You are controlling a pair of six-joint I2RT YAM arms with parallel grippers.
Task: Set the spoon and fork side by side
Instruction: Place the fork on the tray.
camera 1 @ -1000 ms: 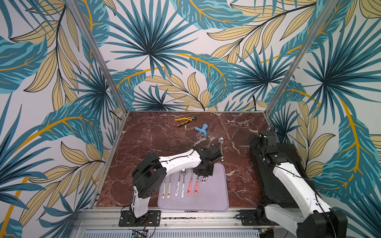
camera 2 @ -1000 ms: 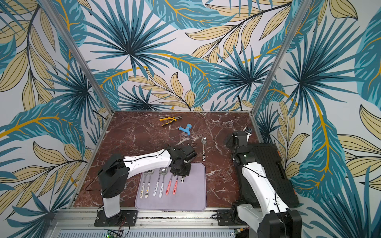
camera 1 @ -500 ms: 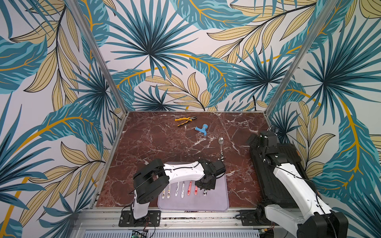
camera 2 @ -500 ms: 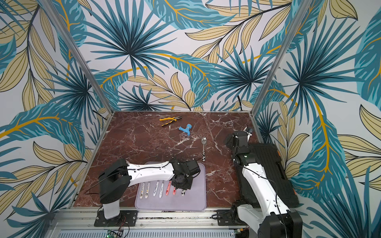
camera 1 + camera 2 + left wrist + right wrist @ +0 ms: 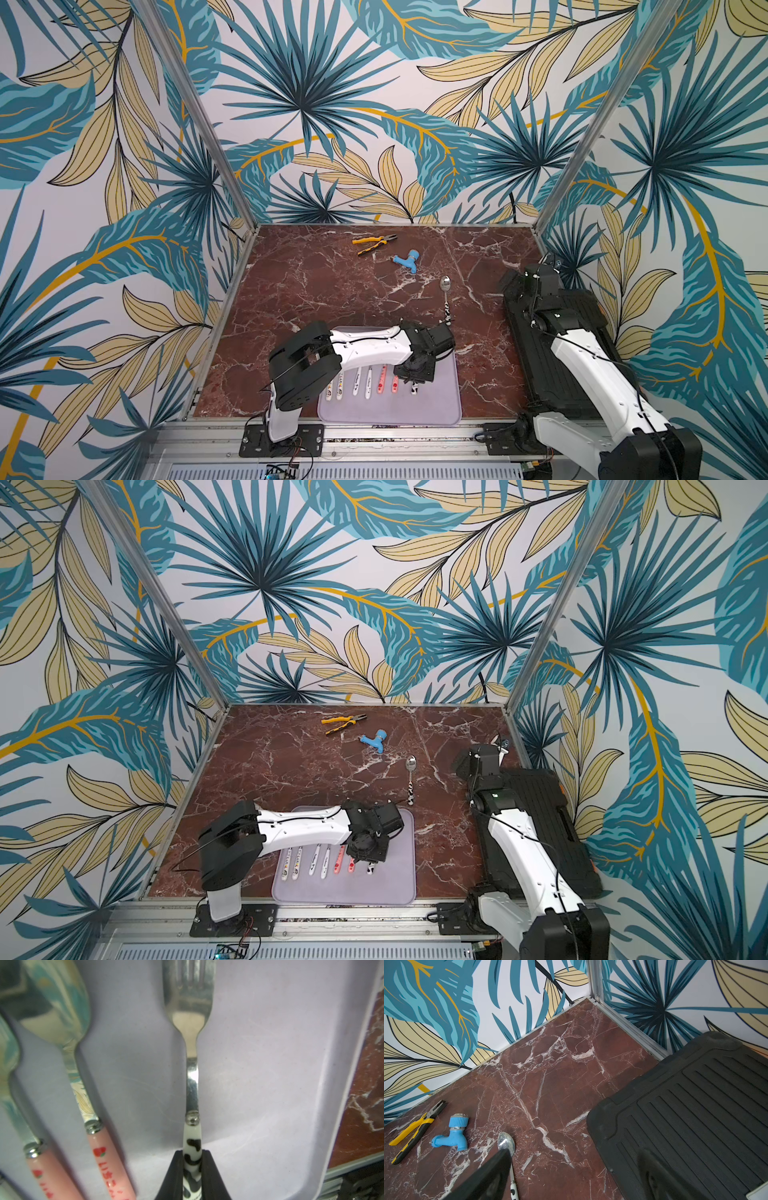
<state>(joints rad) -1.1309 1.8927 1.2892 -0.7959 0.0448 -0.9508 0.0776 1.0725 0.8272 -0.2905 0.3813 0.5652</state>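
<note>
The left hand [image 5: 192,1160], nearly closed, pinches the cow-patterned handle of the fork [image 5: 192,1064] over the lilac tray [image 5: 270,1064], just beside pink-handled cutlery [image 5: 108,1163] lying in it. The matching spoon [image 5: 446,293] lies on the marble worktop [image 5: 332,291] beyond the tray's far edge. The right hand [image 5: 575,1153] gapes wide, holding nothing.

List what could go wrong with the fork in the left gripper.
1. The left gripper pinches the fork by its cow-print handle; it may swivel or land skewed on the mat.
2. The pink-handled spoon lies close beside it; sideways drift could nudge it.
3. The matching spoon lies off the mat near the left arm and might be brushed.
</note>
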